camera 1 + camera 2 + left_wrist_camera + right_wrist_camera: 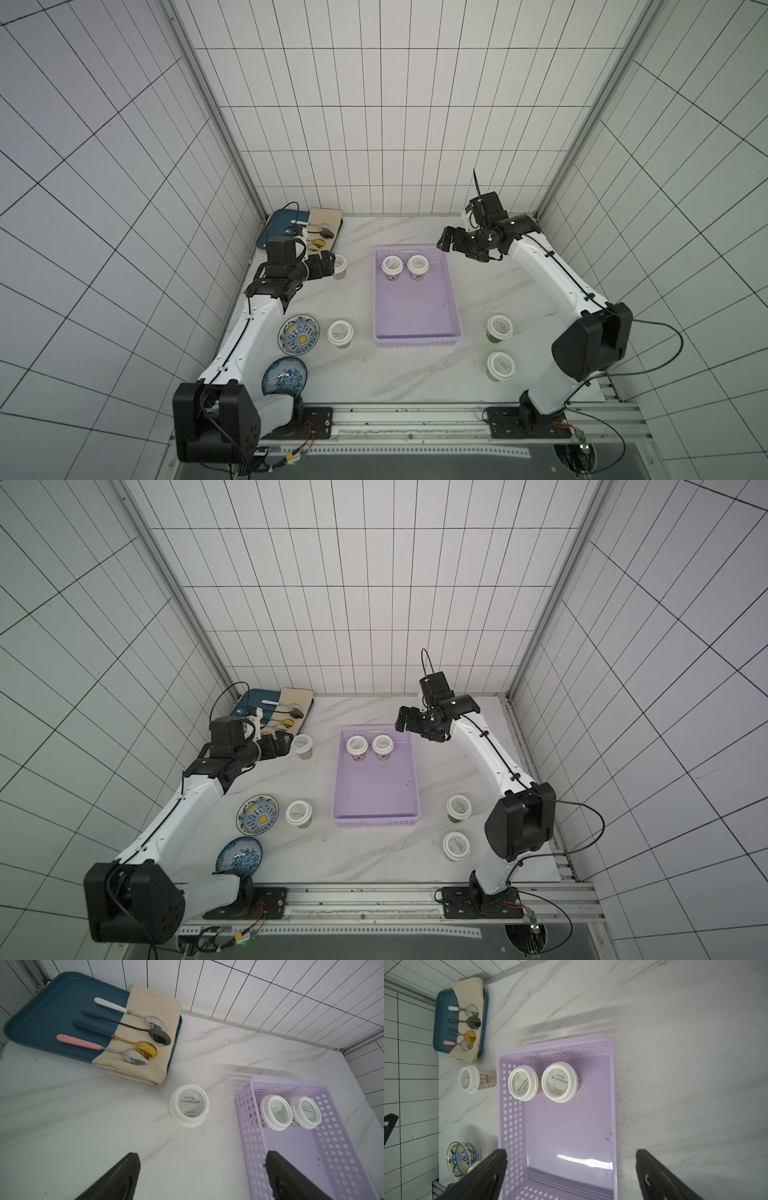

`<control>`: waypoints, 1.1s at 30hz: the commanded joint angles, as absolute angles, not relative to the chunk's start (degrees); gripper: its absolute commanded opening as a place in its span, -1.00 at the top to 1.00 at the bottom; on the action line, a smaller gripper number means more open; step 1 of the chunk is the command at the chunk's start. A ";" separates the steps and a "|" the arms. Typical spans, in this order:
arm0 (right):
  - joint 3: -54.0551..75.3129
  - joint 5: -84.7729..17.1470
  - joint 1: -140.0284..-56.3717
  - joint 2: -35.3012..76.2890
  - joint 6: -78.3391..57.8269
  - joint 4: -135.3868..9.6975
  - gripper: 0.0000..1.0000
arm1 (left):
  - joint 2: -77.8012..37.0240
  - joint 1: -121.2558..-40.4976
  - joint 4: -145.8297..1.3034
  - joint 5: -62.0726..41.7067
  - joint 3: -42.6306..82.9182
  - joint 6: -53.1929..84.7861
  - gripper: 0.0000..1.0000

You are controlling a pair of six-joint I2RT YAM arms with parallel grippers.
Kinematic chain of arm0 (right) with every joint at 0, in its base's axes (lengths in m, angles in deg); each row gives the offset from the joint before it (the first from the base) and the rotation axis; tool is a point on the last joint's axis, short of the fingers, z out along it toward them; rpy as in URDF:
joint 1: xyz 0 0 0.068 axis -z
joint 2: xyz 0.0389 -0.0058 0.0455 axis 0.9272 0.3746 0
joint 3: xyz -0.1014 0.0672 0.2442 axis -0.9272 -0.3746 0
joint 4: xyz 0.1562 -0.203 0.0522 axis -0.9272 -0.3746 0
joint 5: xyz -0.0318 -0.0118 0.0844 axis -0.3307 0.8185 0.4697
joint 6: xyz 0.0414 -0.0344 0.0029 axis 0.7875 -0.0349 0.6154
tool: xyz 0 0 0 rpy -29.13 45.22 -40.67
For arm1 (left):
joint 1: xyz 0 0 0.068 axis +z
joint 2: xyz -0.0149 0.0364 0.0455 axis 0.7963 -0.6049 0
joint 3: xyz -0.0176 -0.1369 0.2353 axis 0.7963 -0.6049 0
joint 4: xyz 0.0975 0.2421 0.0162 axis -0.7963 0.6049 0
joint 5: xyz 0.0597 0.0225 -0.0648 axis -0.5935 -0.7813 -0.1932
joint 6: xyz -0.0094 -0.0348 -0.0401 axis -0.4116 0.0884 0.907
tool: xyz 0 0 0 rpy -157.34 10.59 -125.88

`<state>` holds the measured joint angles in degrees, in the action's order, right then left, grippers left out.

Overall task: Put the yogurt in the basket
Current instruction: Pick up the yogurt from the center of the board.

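Progress stands at two cups of six in the basket (pixel 417 338), four left on the table (pixel 415 374). Nearest, on the right, the near right cup (pixel 500 365) stands upright, with the mid right cup (pixel 500 328) just beyond it; both are well apart from the basket's right wall. On the near left lies a blue plate (pixel 284 376), then a yellow plate (pixel 298 334), and the near left cup (pixel 340 333) stands between that plate and the basket, touching neither. At the basket's far end the two placed cups, one (pixel 392 266) left of the other (pixel 417 266), stand upright side by side. Level with them, out on the left, is the far left cup (pixel 302 744). The left gripper (pixel 284 744) sits just left of it with jaws spread and nothing held; its wrist view shows the cup ahead of the fingers, not yet between them. That cup looks like the next pick. Past the basket's far right corner the right gripper (pixel 444 243) hangs with jaws wide and empty. Farthest left is the tray (pixel 274 232) with spoons.
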<state>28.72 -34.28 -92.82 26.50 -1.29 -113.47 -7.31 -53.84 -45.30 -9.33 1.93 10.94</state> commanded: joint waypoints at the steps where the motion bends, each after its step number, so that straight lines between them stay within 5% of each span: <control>1: 25.24 -38.33 -91.11 21.72 -4.36 -114.87 -0.98 | -8.66 -53.98 -44.45 -9.83 3.82 10.34 -0.97; 33: -11.68 -51.15 -85.22 -15.11 -18.91 -96.07 -0.98 | -28.50 -56.64 -30.84 -14.09 20.13 9.49 -0.97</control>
